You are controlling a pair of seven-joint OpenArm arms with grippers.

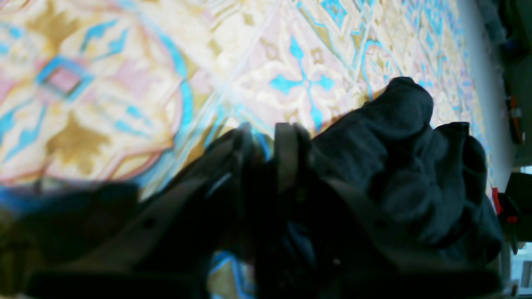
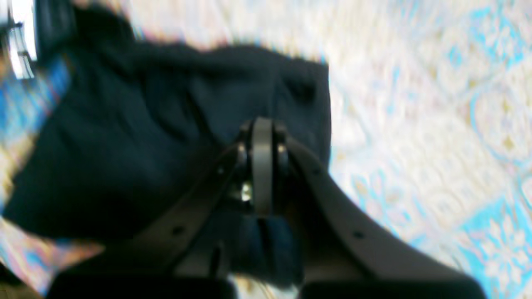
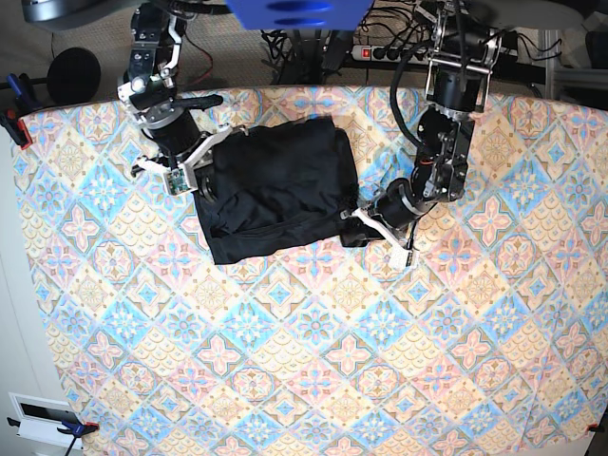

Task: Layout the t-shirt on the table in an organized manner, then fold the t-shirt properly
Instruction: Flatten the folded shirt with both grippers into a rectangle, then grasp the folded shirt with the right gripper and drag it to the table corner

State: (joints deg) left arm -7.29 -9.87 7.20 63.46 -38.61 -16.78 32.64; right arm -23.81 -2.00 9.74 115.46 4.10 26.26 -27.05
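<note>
The black t-shirt (image 3: 275,185) lies bunched in a rough rectangle on the patterned table (image 3: 313,361), near its far edge. My right gripper (image 3: 201,180) is at the garment's left edge. In the right wrist view its fingertips (image 2: 262,133) are pressed together, with the dark t-shirt (image 2: 145,137) spread behind them and showing between the finger arms. My left gripper (image 3: 357,220) is at the lower right corner. In the left wrist view its fingers (image 1: 266,145) stand almost together, with a lump of the t-shirt (image 1: 407,158) gathered against them.
Cables and a power strip (image 3: 380,49) lie beyond the table's far edge. A red clamp (image 3: 13,123) grips the left edge and a white device (image 3: 43,418) sits off the near left corner. The table's edge (image 1: 486,83) runs close beside the t-shirt in the left wrist view.
</note>
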